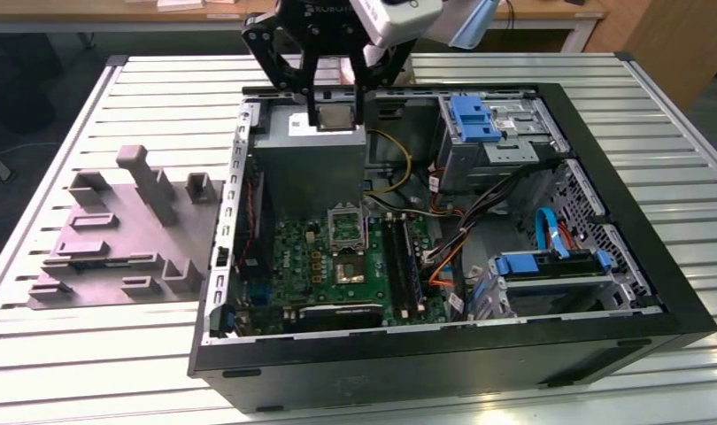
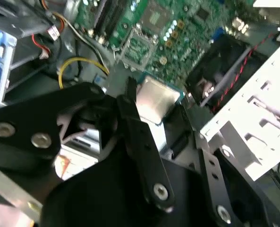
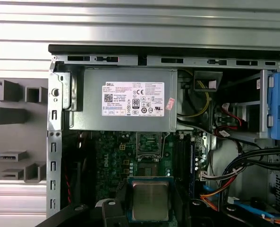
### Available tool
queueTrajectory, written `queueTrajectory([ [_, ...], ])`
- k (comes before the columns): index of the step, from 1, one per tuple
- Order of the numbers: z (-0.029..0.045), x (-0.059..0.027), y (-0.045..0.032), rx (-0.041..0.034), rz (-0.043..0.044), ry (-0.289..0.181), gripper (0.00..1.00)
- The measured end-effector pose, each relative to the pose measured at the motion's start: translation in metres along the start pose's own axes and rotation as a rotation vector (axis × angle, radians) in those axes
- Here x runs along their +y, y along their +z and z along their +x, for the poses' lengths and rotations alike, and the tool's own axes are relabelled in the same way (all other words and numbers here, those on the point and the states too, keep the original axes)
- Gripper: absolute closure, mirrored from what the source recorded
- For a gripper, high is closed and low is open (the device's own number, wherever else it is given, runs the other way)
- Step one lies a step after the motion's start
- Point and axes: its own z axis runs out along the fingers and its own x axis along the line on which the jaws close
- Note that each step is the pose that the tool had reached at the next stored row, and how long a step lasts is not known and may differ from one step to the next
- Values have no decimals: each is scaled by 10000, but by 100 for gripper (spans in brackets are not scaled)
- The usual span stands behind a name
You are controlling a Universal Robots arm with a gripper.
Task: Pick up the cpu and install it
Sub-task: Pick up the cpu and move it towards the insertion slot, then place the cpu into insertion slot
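The gripper [image 1: 338, 104] is up over the open computer case [image 1: 642, 266], and it has the cpu [image 1: 338, 118] pinched between its two black fingers [image 1: 315, 88]. The claw is drawn in just to the chip's width, one finger on each of two opposite edges. In the exterior view the chip hangs above the grey power supply [image 1: 317, 173], near the case's far wall and well apart from the socket [image 1: 345, 228] on the green motherboard [image 1: 323, 270].

The chip lies flat, with its silvery metal top facing up. It's square, so there's no long axis to call. In the first wrist view the cpu [image 3: 150, 201] has its edges running parallel to the edges of the power supply [image 3: 125, 99] and the socket [image 3: 149, 144]. No tilt that I can make out. In the second wrist view the cpu [image 2: 155, 97] gleams between the dark fingers [image 2: 130, 97].

Off to the exterior view's left, the grey moulded tray [image 1: 111, 239] sits on the slatted table [image 1: 158, 88], beside the case. A yellow cable [image 1: 394, 164] loops next to the power supply.
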Motion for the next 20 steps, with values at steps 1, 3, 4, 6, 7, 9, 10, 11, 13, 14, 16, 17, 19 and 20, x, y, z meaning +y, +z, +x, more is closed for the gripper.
queueTrajectory([
  [1, -1, 0, 0, 0, 0, 0, 53],
  [3, -1, 0, 0, 0, 0, 0, 53],
  [4, -1, 0, 0, 0, 0, 0, 53],
  [6, -1, 0, 0, 0, 0, 0, 53],
  [7, -1, 0, 0, 0, 0, 0, 53],
  [9, -1, 0, 0, -1, -1, 0, 53],
  [10, -1, 0, 1, -1, 0, 0, 53],
  [11, -2, -1, 2, 0, 1, 0, 53],
  [13, -2, -9, 13, -1, -2, -3, 53],
  [14, -1, -15, 29, -2, -3, -1, 53],
  [16, -1, -30, 61, 0, 0, -1, 53],
  [17, 0, -38, 81, 0, 0, 0, 53],
  [19, 0, -54, 117, 1, 0, -1, 53],
  [20, 1, -61, 135, 4, -1, -1, 53],
])
